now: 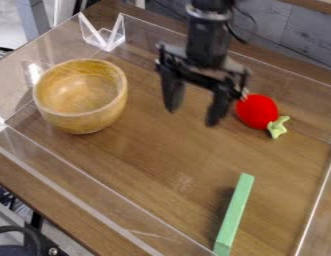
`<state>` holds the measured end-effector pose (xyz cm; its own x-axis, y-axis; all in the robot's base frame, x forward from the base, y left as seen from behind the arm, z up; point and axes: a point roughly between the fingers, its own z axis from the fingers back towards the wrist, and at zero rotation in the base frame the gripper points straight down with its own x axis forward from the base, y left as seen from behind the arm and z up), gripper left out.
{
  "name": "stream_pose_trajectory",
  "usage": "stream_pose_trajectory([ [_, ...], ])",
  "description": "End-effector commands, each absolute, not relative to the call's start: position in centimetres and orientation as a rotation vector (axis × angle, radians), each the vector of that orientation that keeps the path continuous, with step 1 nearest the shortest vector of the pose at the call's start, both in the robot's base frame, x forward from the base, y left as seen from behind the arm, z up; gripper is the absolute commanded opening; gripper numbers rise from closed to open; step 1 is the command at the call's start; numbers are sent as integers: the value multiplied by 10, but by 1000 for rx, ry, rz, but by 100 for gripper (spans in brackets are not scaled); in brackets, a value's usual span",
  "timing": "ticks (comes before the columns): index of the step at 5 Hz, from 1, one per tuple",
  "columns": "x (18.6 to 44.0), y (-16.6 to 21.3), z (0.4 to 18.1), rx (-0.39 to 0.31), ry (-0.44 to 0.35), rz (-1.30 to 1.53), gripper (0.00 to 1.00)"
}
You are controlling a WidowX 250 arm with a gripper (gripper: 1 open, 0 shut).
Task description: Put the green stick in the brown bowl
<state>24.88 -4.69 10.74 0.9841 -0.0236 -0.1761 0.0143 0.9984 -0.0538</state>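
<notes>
The green stick (236, 213) lies flat near the front right of the wooden table, its long side running toward the front edge. The brown bowl (81, 95) stands upright and empty at the left. My gripper (196, 106) hangs over the middle of the table, pointing down, fingers spread wide with nothing between them. It is between the bowl and the red strawberry toy, well behind the stick.
A red strawberry toy (259, 110) with green leaves sits just beside the gripper. Clear plastic walls (74, 185) ring the table. A folded clear plastic piece (102, 35) stands at the back left.
</notes>
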Motion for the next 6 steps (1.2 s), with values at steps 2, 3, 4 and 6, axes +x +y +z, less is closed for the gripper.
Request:
stream_pose_trajectory([
  [2,226,-98,107,-102,134,10,100],
  [3,214,-115,97,-121,134,30,100],
  [4,204,-122,81,-158,131,59,100],
  [6,191,-122,58,-203,104,84,100],
])
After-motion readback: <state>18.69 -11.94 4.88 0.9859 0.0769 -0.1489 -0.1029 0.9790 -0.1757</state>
